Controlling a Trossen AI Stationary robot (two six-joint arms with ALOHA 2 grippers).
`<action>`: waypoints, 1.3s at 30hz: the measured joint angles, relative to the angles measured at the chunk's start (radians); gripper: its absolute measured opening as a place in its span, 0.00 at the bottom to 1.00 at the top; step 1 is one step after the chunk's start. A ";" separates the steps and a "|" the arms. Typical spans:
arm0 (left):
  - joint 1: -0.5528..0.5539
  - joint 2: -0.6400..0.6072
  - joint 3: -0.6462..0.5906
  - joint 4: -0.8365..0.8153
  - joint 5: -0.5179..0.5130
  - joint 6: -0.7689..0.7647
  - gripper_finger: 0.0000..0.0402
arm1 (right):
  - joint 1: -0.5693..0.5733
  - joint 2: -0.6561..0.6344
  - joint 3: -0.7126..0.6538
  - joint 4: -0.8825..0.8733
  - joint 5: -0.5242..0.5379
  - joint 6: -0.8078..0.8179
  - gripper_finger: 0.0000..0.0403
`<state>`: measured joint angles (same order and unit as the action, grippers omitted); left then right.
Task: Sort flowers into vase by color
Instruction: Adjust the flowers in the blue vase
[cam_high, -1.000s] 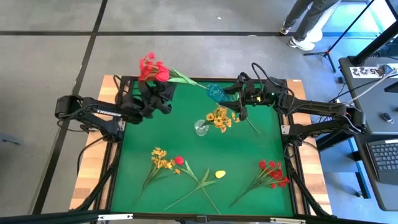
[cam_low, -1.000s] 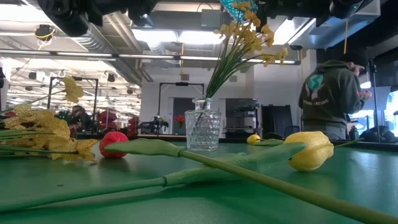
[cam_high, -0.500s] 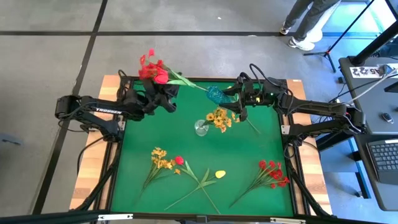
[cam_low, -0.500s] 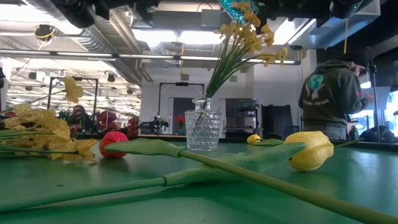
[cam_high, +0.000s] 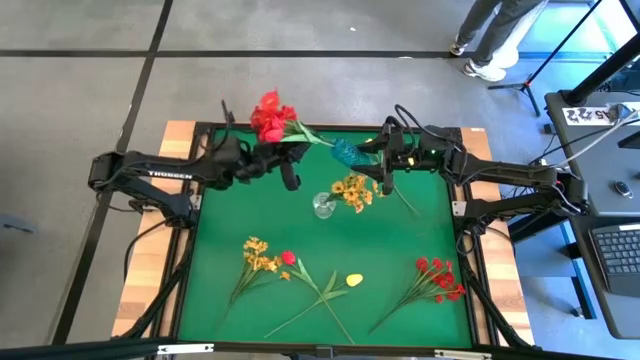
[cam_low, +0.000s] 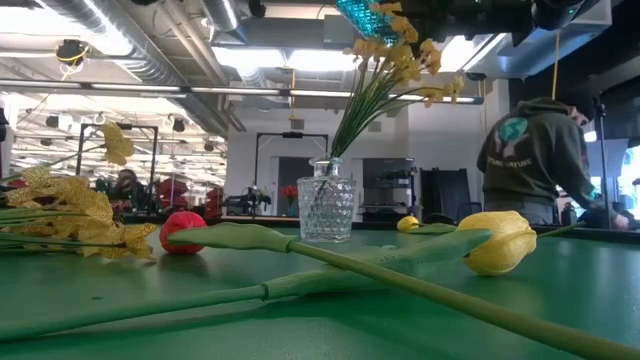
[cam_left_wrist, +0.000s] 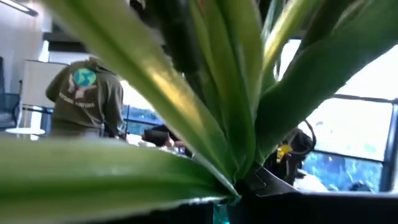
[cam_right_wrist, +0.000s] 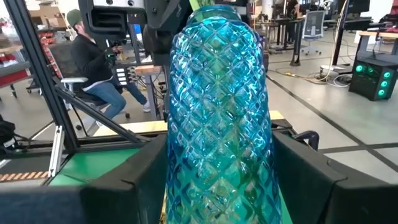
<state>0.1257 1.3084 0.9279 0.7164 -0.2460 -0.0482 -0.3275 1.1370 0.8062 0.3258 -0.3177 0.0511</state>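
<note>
A bunch of red flowers (cam_high: 269, 115) on a green stem is held in the air over the table's far edge. The stem slants down into the mouth of a blue cut-glass vase (cam_high: 345, 152). My left gripper (cam_high: 283, 150) is shut at the stem, just left of the vase. My right gripper (cam_high: 362, 155) is shut on the vase, which is raised high above the table (cam_low: 365, 10). A clear vase (cam_high: 323, 207) holding yellow blooms (cam_high: 352, 190) stands on its base at mid-table. My left gripper is shut on the red flowers' leafy stem (cam_high: 303, 132), between the blooms and the vase mouth. The leaves (cam_left_wrist: 230, 124) fill the wrist view and hide the fingers, so the exact hold does not show. The flowers are lifted clear of the table. My right gripper pinches the blue vase's patterned body (cam_right_wrist: 217, 155), with one finger (cam_right_wrist: 118, 186) on each side. The fingers come from the table's right. The vase is lifted clear of the table, and its mouth tilts toward the red flowers.
On the green mat lie a yellow sprig (cam_high: 257, 255), a red bud (cam_high: 288, 257), a yellow bud (cam_high: 354, 280) and a red sprig (cam_high: 438, 275). A person (cam_high: 495, 40) stands beyond the far right corner. A laptop stand (cam_high: 610, 200) is to the right.
My left gripper has moved toward the table's right edge, closer to the blue vase. The red flowers have gone with it, and their blooms now stand nearer the vase. The right gripper and the vase have come down slightly.
</note>
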 joint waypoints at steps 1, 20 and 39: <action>0.000 0.000 0.015 -0.023 0.010 0.000 0.02 | 0.000 0.000 0.000 0.000 0.000 -0.007 0.60; 0.007 0.000 0.131 -0.158 0.058 0.001 0.09 | 0.000 0.016 0.096 0.009 0.034 -0.071 0.60; 0.011 -0.015 0.134 -0.339 -0.044 0.066 0.39 | -0.014 0.160 0.216 -0.024 0.054 -0.083 0.60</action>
<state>0.1364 1.2934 1.0617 0.3770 -0.2897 0.0177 -0.3413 1.2968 1.0218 0.3016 -0.2638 -0.0322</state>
